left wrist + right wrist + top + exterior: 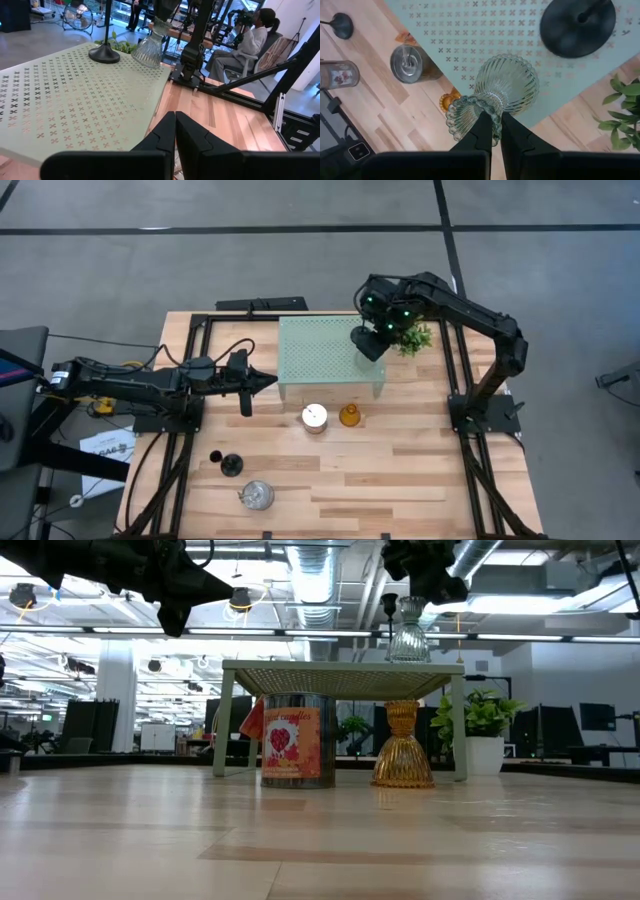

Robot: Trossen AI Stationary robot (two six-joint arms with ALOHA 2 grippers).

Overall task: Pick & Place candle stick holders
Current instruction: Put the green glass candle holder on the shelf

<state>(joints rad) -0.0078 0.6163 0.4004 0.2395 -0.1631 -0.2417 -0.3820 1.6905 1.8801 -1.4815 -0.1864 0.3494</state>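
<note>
My right gripper (pixel 368 340) is over the right end of the pale green perforated stand (pixel 320 355), shut on the clear glass holder (pixel 505 82). The holder's base appears to rest on the stand top (pixel 407 652). One black stemmed holder (pixel 577 20) stands on the stand beside it. The amber glass holder (pixel 349 416) and a silvery cup (pixel 315 417) stand on the table before the stand. The other black holder (pixel 230 463) and the second silvery cup (pixel 257 496) are at the near left. My left gripper (pixel 262 383) is shut and empty, in the air left of the stand. My right gripper holds the clear glass holder by the rim of its upper cup (pixel 470 116), pinched between the two fingers, one finger over the cup's mouth and one outside it. The fingers come from above, pointing down. The holder stays upright below them, its wide base (pixel 512 80) at the stand top.
A small green potted plant (pixel 413 337) stands right of the stand, close to my right gripper. Black frame rails (pixel 468 440) run along the table's sides. Bare wood (pixel 400 480) lies at the near right. A person (pixel 252 37) sits beyond the table.
</note>
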